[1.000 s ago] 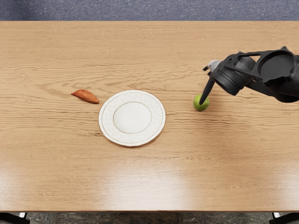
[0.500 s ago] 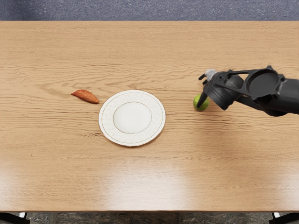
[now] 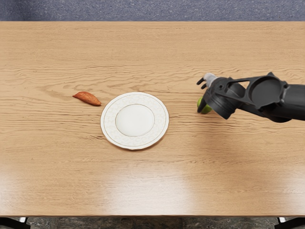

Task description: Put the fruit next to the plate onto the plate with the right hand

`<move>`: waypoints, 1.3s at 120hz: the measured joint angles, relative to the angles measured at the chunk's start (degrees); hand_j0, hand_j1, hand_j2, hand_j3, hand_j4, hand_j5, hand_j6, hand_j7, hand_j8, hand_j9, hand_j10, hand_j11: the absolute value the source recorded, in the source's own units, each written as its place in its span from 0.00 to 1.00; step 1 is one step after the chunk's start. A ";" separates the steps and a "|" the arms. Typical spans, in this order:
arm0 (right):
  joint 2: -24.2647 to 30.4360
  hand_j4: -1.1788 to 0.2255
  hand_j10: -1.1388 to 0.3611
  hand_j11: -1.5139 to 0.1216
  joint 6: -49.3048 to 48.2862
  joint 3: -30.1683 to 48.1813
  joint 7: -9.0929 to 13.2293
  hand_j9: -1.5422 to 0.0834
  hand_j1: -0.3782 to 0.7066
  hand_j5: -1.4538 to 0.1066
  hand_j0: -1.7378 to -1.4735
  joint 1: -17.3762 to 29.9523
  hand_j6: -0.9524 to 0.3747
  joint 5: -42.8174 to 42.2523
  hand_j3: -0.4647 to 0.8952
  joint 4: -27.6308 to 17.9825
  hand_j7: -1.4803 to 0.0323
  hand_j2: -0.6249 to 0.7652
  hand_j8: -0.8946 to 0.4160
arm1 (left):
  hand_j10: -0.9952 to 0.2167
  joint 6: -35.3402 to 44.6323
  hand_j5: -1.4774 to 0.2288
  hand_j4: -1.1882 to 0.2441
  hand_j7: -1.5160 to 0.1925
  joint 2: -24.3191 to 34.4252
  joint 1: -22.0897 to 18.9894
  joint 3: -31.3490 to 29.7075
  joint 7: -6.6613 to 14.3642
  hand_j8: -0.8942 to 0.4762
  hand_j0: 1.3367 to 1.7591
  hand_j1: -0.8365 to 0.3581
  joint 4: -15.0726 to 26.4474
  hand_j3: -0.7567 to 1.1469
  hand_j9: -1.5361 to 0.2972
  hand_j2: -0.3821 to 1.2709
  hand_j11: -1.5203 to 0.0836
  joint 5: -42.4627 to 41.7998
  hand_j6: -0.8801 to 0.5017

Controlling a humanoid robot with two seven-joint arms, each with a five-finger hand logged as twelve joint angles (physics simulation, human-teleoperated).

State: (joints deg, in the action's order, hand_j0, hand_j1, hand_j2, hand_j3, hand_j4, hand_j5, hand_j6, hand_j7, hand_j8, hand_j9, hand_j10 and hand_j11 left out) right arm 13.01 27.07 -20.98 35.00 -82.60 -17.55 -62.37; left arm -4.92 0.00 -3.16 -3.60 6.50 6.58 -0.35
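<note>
Observed: the small round green fruit [image 3: 205,110] sits on the light wooden surface [image 3: 157,181], well right of the white round patterned plate [image 3: 106,122]. The black right hand [image 3: 208,93] covers its top; whether it grips cannot be told. Recommended: secure an enclosing grasp before lifting, or the fruit may roll.

right hand [image 3: 215,95] over green fruit [image 3: 206,110], plate [image 3: 135,142] leftward
</note>
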 joint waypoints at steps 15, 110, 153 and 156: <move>0.07 0.63 0.56 0.69 0.25 -0.11 0.00 0.71 0.35 0.69 0.30 0.66 0.49 -0.56 0.34 -0.02 0.72 0.41 0.46 | 0.81 0.00 0.86 0.82 0.88 0.00 0.00 0.00 0.00 0.64 0.76 0.98 0.00 0.40 0.83 0.23 0.94 0.00 0.63; 1.33 0.63 0.56 0.69 4.22 -1.36 0.00 0.71 0.36 0.68 0.30 0.99 0.49 -2.85 0.34 -3.78 0.72 0.41 0.45 | 0.81 0.00 0.86 0.82 0.88 0.00 0.00 0.00 0.00 0.64 0.76 0.98 0.01 0.40 0.83 0.23 0.94 0.00 0.63; 1.44 0.59 0.53 0.65 4.70 -2.39 0.00 0.67 0.41 0.65 0.30 1.06 0.46 -3.31 0.34 -4.92 0.68 0.40 0.42 | 0.81 0.00 0.86 0.82 0.88 0.00 0.00 0.00 0.00 0.64 0.76 0.98 0.01 0.40 0.83 0.23 0.94 0.00 0.63; 1.44 0.59 0.52 0.64 4.83 -2.65 0.00 0.66 0.42 0.64 0.30 1.11 0.45 -4.54 0.34 -4.90 0.67 0.40 0.41 | 0.81 0.00 0.86 0.82 0.88 0.00 0.00 0.00 0.00 0.64 0.76 0.98 0.01 0.40 0.83 0.23 0.94 0.00 0.63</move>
State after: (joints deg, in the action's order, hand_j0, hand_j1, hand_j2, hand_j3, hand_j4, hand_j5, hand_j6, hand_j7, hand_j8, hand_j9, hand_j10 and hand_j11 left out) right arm 14.45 31.89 -23.63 35.00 -81.50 -22.08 -67.28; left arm -4.92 0.00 -3.16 -3.60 6.50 6.59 -0.35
